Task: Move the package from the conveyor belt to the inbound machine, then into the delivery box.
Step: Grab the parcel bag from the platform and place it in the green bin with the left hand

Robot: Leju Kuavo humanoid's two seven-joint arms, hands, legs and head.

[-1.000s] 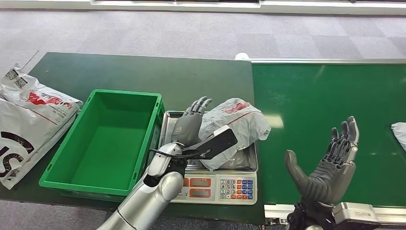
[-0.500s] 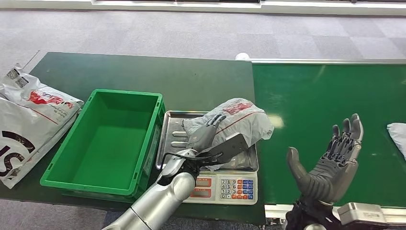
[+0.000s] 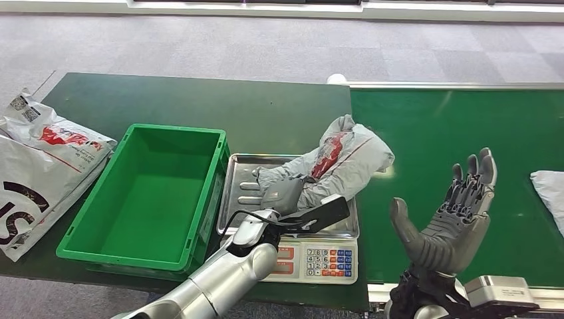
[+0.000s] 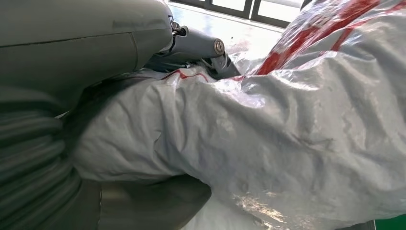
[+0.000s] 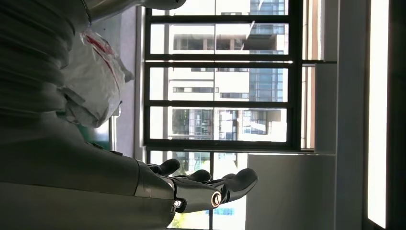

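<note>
Far left, hanging over the worktop point(image 3: 279, 106) edge: large white printed bags point(image 3: 40, 166), just apart from the green delivery box point(image 3: 143, 193). Box open-topped, hollow, its right wall close beside the steel pan of the inbound machine point(image 3: 292, 252), a weighing scale with a keypad at its front. Bare dark green surface behind box and scale, running to the far edge.

Over the scale pan: left robot hand point(image 3: 282, 194) closed around the lower end of the package point(image 3: 339, 159), a grey-white plastic mailer with red print. Package tilted, its near end in the grasp above the pan, its far end raised and reaching past the pan's right rim toward the seam with the conveyor belt point(image 3: 459, 126). Seen close from the left wrist, thumb and fingers point(image 4: 201, 48) wrapped on crumpled plastic point(image 4: 287, 143). Whether the low end still touches the pan: cannot tell.

Right of the scale: belt's green surface, metal rail along its near edge. Right robot hand point(image 3: 452, 226) raised above the belt's near part, palm up, fingers spread, holding nothing, well apart from the package. From the right wrist, fingers point(image 5: 215, 187) slightly curled and bare. At the far right edge: another pale parcel point(image 3: 549, 193) on the belt, cut off by the frame.
</note>
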